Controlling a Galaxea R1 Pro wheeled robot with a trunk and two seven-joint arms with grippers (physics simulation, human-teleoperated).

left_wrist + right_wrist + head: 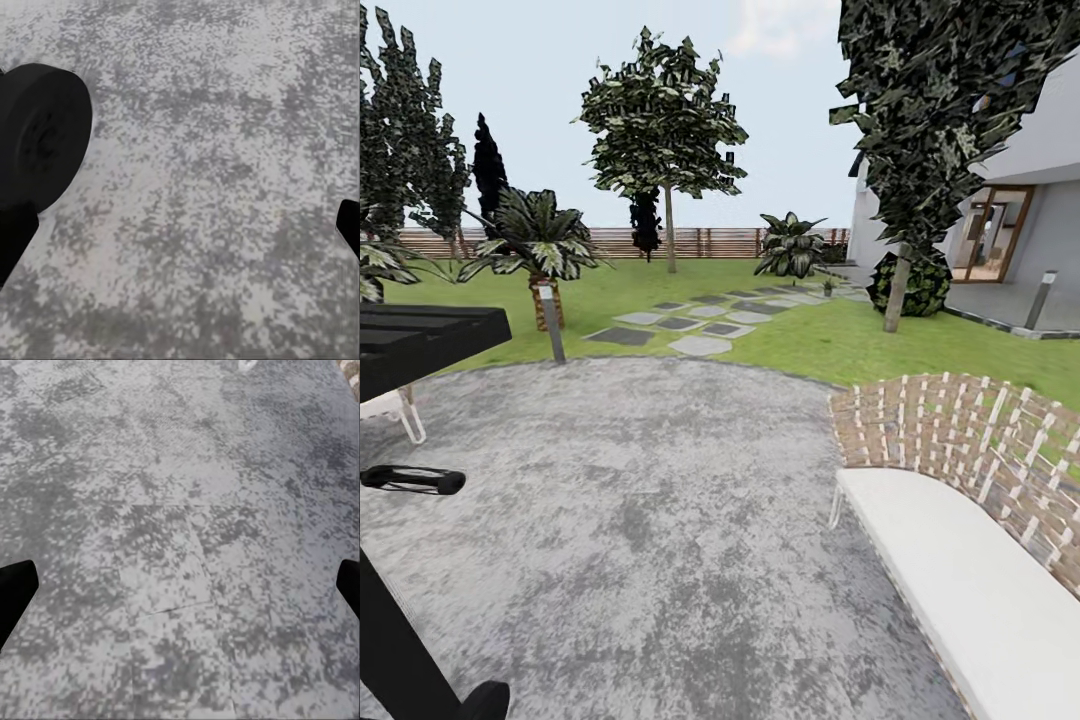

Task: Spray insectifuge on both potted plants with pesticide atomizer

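So the garden (780, 330) takes up most of the head view: green lawn from about 10 to 3 o'clock, brown slatted fence (690, 242) along the back at 12. Big round grey paving (640, 520) fills the lower middle, with stone slabs (700, 320) trailing off toward 1 o'clock. A woven bench with a white cushion (960, 570) sits at 4 o'clock, and the house (1020, 200) is up at 2. Tall trees (665, 120) around 12, a small palm (535, 240) at 10, a grey post lamp (550, 322) just beside it. A dark table edge (420, 345) pokes in at 9. Can't spot the atomizer from here, but one little potted plant shows by the far end of the slabs. Left gripper (180, 225) and right gripper (180, 585) both look spread wide over bare paving, holding nothing
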